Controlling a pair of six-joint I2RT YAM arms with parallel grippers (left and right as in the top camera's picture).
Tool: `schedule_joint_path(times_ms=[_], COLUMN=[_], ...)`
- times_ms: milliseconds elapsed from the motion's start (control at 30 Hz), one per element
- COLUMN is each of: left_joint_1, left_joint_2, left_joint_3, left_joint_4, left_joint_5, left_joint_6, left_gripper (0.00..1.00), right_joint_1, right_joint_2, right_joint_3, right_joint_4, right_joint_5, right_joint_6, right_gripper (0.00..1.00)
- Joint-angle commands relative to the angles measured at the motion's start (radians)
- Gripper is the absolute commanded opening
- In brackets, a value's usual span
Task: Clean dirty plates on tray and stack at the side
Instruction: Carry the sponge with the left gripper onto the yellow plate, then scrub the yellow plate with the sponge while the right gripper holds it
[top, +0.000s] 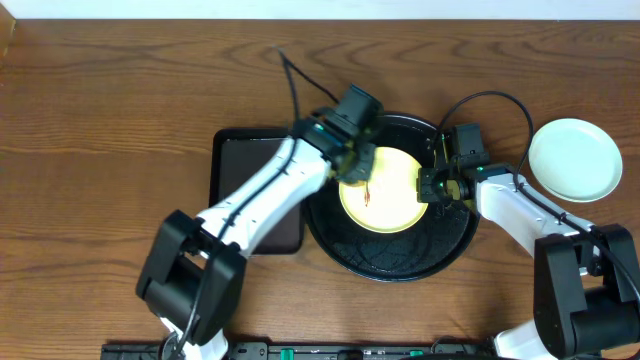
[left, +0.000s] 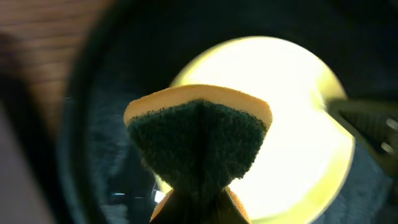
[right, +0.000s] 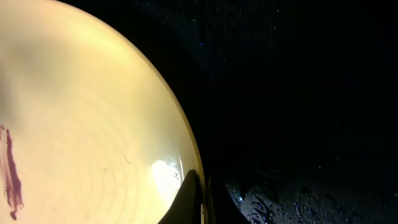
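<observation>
overhead: high, straight down, whole table (top: 100, 150) | left wrist: close, down past sponge (left: 199, 137) | right wrist: closest, low at yellow plate (right: 81, 124) edge | shared by all: that plate, black tray (top: 390, 268)

The sponge (left: 198, 140) hid the yellow plate's (left: 298, 124) lower left in the left wrist view, where the tabletop (left: 37, 37) was blurred; the right wrist view's edges cut the plate off.

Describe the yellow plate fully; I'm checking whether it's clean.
The plate is round, pale yellow, glossy, flat in the black tray. A thin red-brown smear marks its middle. The right end effector pinches its rim; the left end effector holds a sponge over its left edge.
</observation>
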Motion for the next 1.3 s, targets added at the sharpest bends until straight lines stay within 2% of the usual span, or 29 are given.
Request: schedule_joint_path(times_ms=[0,133,333,433,533,600,667,700,733,1267], left_joint_1=[-0.054,-0.094,-0.097,-0.097,-0.097,-0.097,-0.097,-0.097,-0.097,-0.097], left_joint_2=[0.053,0.117,0.169,0.169,0.170,0.170,0.170,0.170,0.170,0.170], left_joint_3=[-0.015,-0.015,-0.016,-0.016,-0.016,-0.016,-0.016,-0.016,-0.016,-0.101], left_joint_4=[0.002,0.011,0.035,0.039,0.039,0.039,0.040,0.043,0.043,0.125], left_joint_5=[-0.003,-0.056,-0.061,-0.061,-0.061,-0.062,-0.062,-0.062,-0.062,-0.145], left_joint_6=[0.005,-0.010,-0.010,-0.010,-0.010,-0.013,-0.013,-0.013,-0.013,-0.031], left_gripper=[0.07,0.08,0.08,0.17,0.30,0.30,0.30,0.22,0.08,0.08], right_joint_1=[0.008,0.008,0.008,0.008,0.008,0.008,0.008,0.008,0.008,0.008], right_joint_2=[0.028,0.028,0.028,0.028,0.028,0.028,0.028,0.028,0.028,0.028], right_joint_3=[-0.006,-0.006,-0.006,-0.006,-0.006,-0.006,-0.006,-0.006,-0.006,-0.006], right_joint_4=[-0.005,-0.005,-0.005,-0.005,-0.006,-0.006,-0.008,-0.008,-0.009,-0.008], right_joint_5=[0.021,0.021,0.021,0.021,0.021,0.021,0.021,0.021,0.021,0.021], right_joint_6=[0.000,0.000,0.000,0.000,0.000,0.000,0.000,0.000,0.000,0.000], right_gripper=[0.01,0.01,0.01,0.01,0.01,0.01,0.01,0.01,0.01,0.01])
